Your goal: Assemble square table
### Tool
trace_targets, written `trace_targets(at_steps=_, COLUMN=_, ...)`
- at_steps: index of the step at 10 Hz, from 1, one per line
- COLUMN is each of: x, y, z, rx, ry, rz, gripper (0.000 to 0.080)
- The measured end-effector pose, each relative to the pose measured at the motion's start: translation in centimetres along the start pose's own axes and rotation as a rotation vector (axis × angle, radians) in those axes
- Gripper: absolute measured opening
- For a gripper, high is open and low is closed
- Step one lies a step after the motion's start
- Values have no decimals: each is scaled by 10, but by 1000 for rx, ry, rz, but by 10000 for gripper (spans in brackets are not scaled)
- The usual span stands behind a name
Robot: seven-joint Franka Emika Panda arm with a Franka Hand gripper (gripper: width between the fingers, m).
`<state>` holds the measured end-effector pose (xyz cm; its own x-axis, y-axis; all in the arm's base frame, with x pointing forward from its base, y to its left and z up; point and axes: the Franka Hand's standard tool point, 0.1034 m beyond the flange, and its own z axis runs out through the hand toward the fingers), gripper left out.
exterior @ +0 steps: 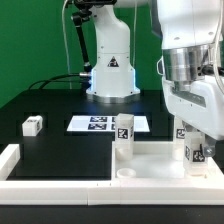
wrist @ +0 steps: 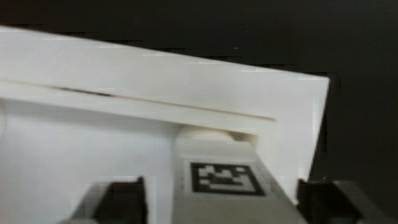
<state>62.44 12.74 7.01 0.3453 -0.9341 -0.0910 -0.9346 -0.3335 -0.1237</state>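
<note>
The square table's white top (exterior: 150, 160) lies at the front on the exterior view's right, a round hole (exterior: 127, 172) showing near one corner. One tagged white leg (exterior: 124, 134) stands upright at its far corner. A second tagged leg (exterior: 194, 150) stands upright on the top's right side. My gripper (exterior: 196, 138) hangs over that second leg. In the wrist view the leg (wrist: 224, 178) rises from the top (wrist: 107, 90) between my fingers (wrist: 121, 200). The gripper (wrist: 221, 205) is closed on the leg.
A loose small white leg (exterior: 32, 125) lies on the black table at the exterior view's left. The marker board (exterior: 95, 123) lies mid-table before the robot base (exterior: 110, 75). A long white rail (exterior: 50, 165) borders the front left.
</note>
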Motion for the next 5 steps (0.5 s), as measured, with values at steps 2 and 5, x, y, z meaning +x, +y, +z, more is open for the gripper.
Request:
trace_targets(at_steps=2, x=-7, y=-3, z=-3, rx=-31, ry=8, rz=-301, gripper=612)
trace_targets(at_steps=5, x=-6, y=-2, z=-2, rx=-35, ry=5, rz=-564, gripper=649)
